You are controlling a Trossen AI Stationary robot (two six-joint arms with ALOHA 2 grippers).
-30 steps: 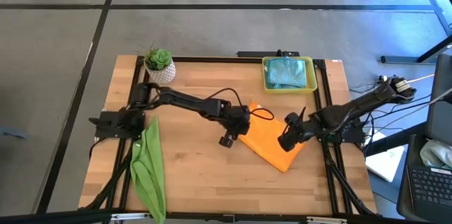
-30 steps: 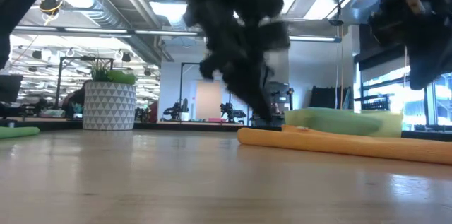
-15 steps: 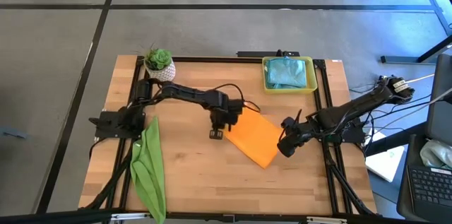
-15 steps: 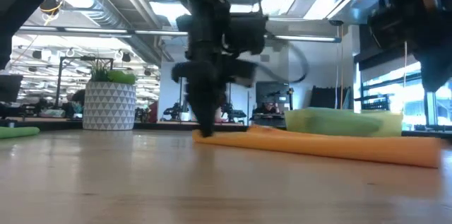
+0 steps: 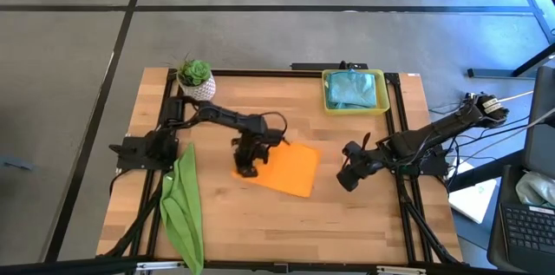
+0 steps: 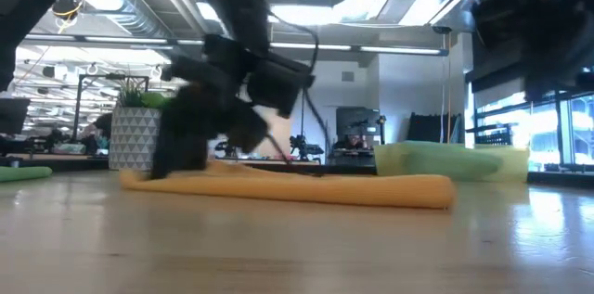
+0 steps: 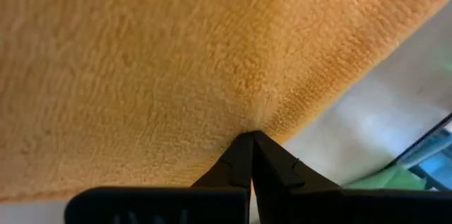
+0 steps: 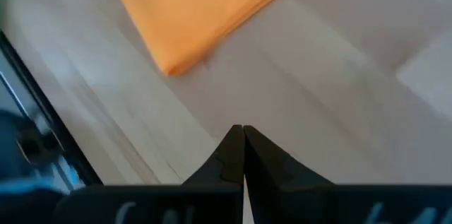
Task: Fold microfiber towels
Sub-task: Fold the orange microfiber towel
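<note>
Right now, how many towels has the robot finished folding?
None I can count for sure. The left gripper is shut on the folded orange towel. The green towel lies bunched at the table's edge. The teal towels sit in the yellow tray.

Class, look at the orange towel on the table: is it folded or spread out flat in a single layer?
Folded. The orange towel lies as a compact rectangle, and the low view shows a thick, rounded doubled edge. The left gripper pinches its corner.
</note>
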